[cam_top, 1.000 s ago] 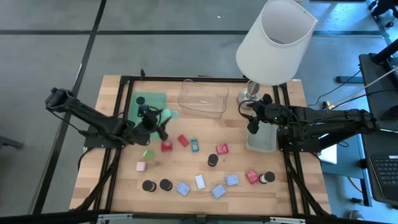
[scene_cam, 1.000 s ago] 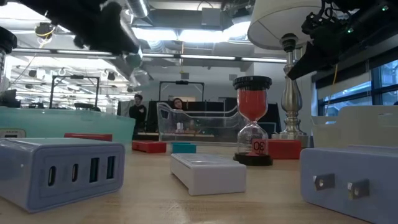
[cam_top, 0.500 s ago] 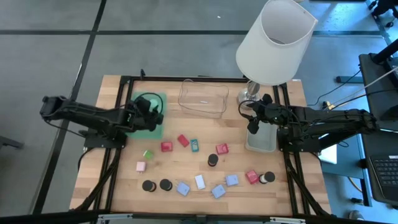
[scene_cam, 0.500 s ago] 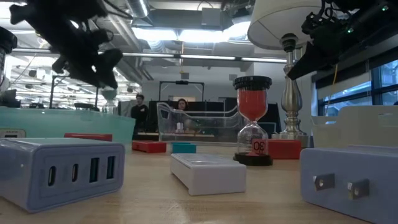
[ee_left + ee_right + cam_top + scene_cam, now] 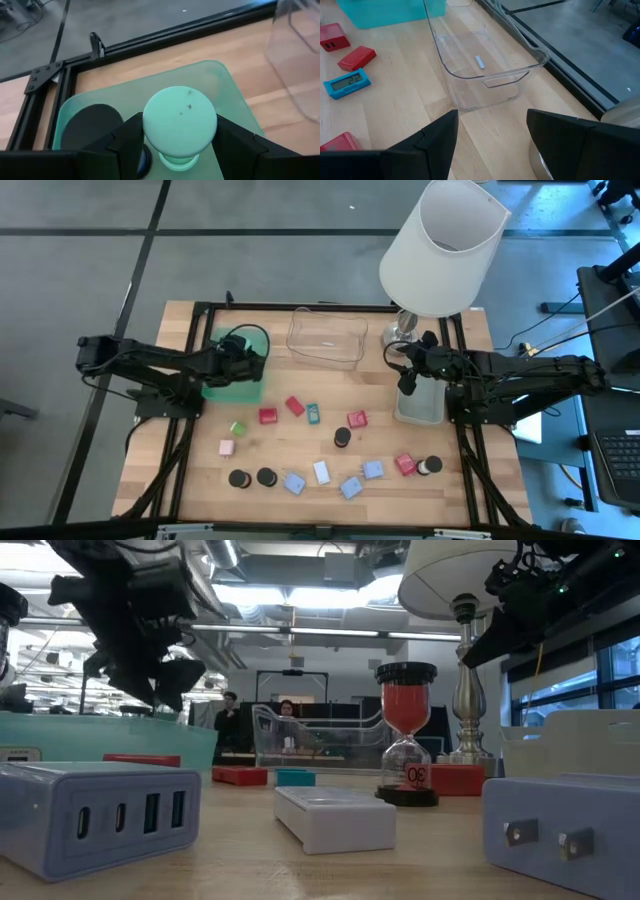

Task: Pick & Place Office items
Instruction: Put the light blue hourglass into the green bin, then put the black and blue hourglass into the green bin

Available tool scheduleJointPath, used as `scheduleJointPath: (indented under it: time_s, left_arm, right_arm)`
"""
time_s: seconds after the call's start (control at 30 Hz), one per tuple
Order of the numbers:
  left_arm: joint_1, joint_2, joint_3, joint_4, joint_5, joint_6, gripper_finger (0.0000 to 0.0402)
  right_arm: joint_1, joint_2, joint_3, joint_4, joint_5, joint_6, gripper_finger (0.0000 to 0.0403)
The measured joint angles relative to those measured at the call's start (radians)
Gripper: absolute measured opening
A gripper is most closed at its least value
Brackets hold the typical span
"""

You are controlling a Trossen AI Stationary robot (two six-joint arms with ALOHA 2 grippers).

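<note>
Left gripper [image 5: 180,150] clamps a mint hourglass [image 5: 180,122] over the green tray [image 5: 232,388].
Right gripper [image 5: 492,137], half-spread and empty, hangs beside the clear tray [image 5: 485,65]; a black disc [image 5: 92,125], perhaps, lies beneath the hourglass.

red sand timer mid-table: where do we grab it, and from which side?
Probably the black top cap, straight down from above: the red sand timer stands upright, its cap is round and its glass waist is thin. Keep the fingers clear of the red block beside it. The right gripper is open over the grey tray; the left gripper holds a mint-topped piece.
</note>
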Motion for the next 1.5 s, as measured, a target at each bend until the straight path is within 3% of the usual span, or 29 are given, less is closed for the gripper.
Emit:
scheduleJointPath:
  time_s: [0.73, 1.17, 1.3, 1.5]
  left_arm:
    - [0.053, 0.062, 0.000, 0.059, 0.016, -0.015, 0.0227]
    - [0.056, -0.112, 0.004, 0.057, 0.033, 0.180, 0.0250]
    - [0.044, -0.188, 0.047, 0.062, 0.171, 0.323, 0.0251]
    - [-0.034, -0.236, 0.069, 0.262, 0.545, 0.476, 0.0251]
  right_arm:
    - [0.000, 0.000, 0.000, 0.000, 0.000, 0.000, 0.0242]
    - [0.000, 0.000, 0.000, 0.000, 0.000, 0.000, 0.0242]
    - [0.000, 0.000, 0.000, 0.000, 0.000, 0.000, 0.0242]
    - [0.000, 0.000, 0.000, 0.000, 0.000, 0.000, 0.0242]
